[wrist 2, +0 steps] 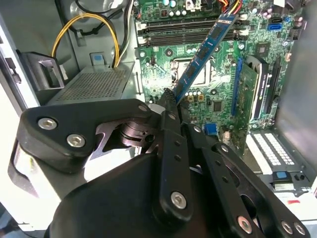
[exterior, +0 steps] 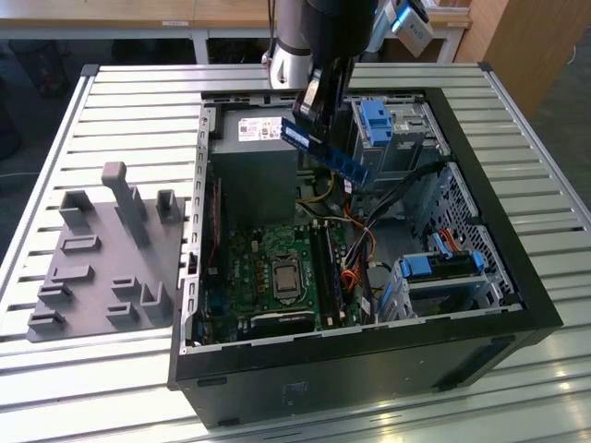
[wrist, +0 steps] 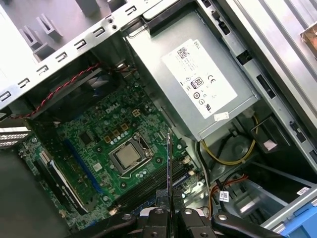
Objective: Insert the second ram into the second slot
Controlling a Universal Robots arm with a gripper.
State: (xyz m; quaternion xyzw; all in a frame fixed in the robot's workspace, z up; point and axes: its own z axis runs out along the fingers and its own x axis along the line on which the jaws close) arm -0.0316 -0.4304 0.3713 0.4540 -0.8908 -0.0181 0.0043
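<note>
Zero seating done: hand [exterior: 312,115] clamped on second ram [exterior: 325,149], held tilted in air over open case [exterior: 369,369], well apart from motherboard memory slots [exterior: 330,268]; insertion into second slot not yet made

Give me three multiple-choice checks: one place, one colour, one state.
1. Where is the second ram? A seated in a slot; B in the air above the open case; C lying outside the case.
2. The cable loop beside the power supply is: A purple; B white; C yellow.
3. The gripper is: A open; B shut on the second ram; C shut on nothing.
Answers: B, the exterior view shows it slanting over the case; C, yellow in both wrist views; B, it clamps one end of the stick.
</note>
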